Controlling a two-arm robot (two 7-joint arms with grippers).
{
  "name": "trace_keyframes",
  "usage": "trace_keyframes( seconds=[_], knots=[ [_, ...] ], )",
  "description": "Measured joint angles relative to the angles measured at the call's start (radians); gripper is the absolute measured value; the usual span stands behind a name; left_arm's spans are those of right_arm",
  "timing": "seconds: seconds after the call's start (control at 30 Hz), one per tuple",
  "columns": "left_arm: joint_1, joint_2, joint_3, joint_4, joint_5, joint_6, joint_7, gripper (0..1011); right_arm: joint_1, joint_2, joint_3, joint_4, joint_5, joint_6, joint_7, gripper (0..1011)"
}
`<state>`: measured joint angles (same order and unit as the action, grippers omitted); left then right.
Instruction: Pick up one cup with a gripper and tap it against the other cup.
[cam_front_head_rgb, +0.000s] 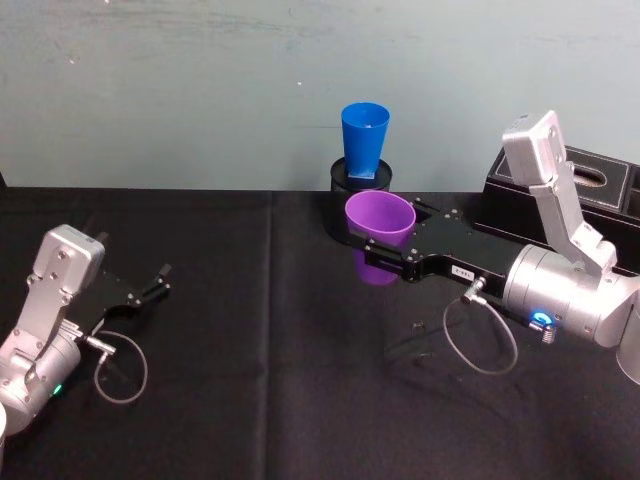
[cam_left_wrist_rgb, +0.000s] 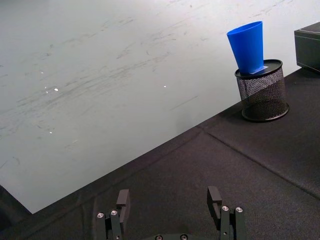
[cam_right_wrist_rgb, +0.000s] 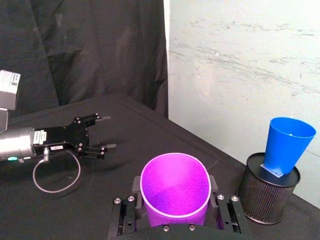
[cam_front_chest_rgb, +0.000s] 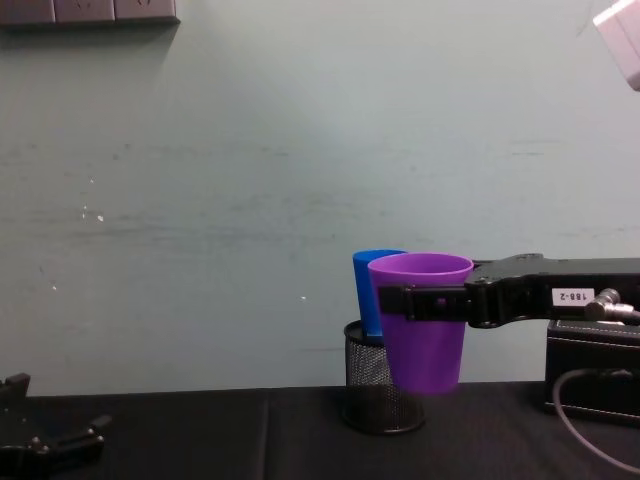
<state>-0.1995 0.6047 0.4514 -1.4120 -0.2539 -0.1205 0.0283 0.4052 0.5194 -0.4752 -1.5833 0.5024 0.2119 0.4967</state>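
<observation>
Soft, even light falls from overhead. The pale wall (cam_front_head_rgb: 200, 90) behind the far edge of the table (cam_front_head_rgb: 150, 300) takes it flat, without hot spots. The black cloth (cam_front_head_rgb: 250, 400) swallows most of the light, and only its fold creases show a faint sheen. Under the right arm (cam_front_head_rgb: 570, 290), toward the table's right edge, a dim, soft-edged shadow (cam_front_head_rgb: 415, 350) lies on the cloth. The purple cup (cam_right_wrist_rgb: 175, 185) glows inside, with light passing through its wall. The blue cup (cam_front_head_rgb: 364, 140) is evenly lit. A blue ring light (cam_front_head_rgb: 541, 321) shines on the right arm, and its upper link (cam_front_head_rgb: 540, 150) catches a pale highlight.
</observation>
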Motion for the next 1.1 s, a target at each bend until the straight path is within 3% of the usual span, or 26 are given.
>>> trace_keyframes(
  seconds=[1.1],
  knots=[
    [0.0,0.0,0.0,0.0,0.0,0.0,0.0,1012,0.0,0.0,0.0,0.0,0.0,0.0,0.0,726]
  ],
)
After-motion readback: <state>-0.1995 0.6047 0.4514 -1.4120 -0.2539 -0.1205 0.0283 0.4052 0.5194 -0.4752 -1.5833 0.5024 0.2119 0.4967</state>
